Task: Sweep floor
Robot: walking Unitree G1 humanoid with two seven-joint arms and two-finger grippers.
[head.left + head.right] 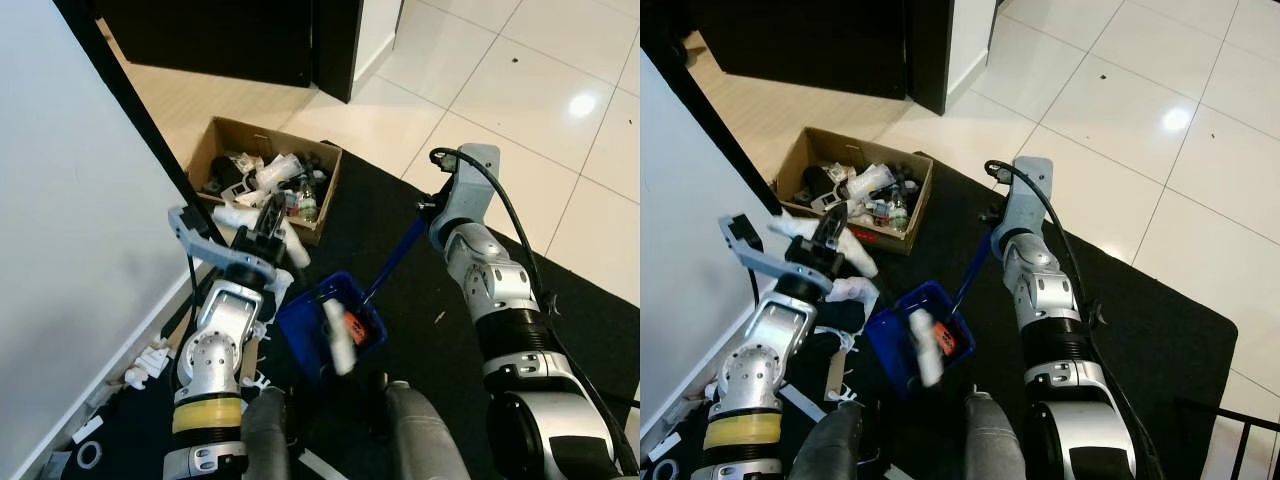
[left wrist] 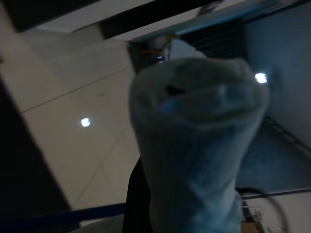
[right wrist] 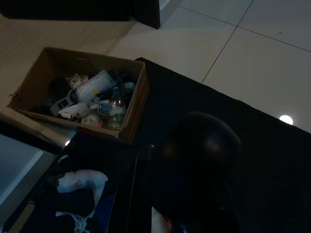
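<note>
Covering the near floor is a matte black mat point(image 1: 420, 300), its edge running diagonally against glossy pale floor tiles point(image 1: 520, 90) that catch a bright ceiling-light reflection. A white wall point(image 1: 60, 250) rises on the robot's left, with a dark cabinet point(image 1: 230, 35) standing on light wood-look flooring beyond it. Scraps of white litter point(image 1: 150, 362) lie along the foot of the wall.

An open brown cardboard box point(image 1: 225, 135) sits at the mat's far corner, packed with crumpled plastic, a clear bottle and other mixed rubbish.

A blue plastic dustpan point(image 1: 300, 325) rests on the mat between the two arms, under the white cylindrical end of the left gripper's tool and holding something orange. Its long blue handle point(image 1: 395, 255) slants up to the right gripper point(image 1: 432, 212); whether those fingers are closed around it cannot be told, since the wrist hides them.

The left gripper point(image 1: 272, 215) points toward the box, and its black fingers are clamped on the stiff, white-wrapped handle of a sweeping tool. Crumpled white material point(image 3: 80, 180) lies on the mat just short of the box.
</note>
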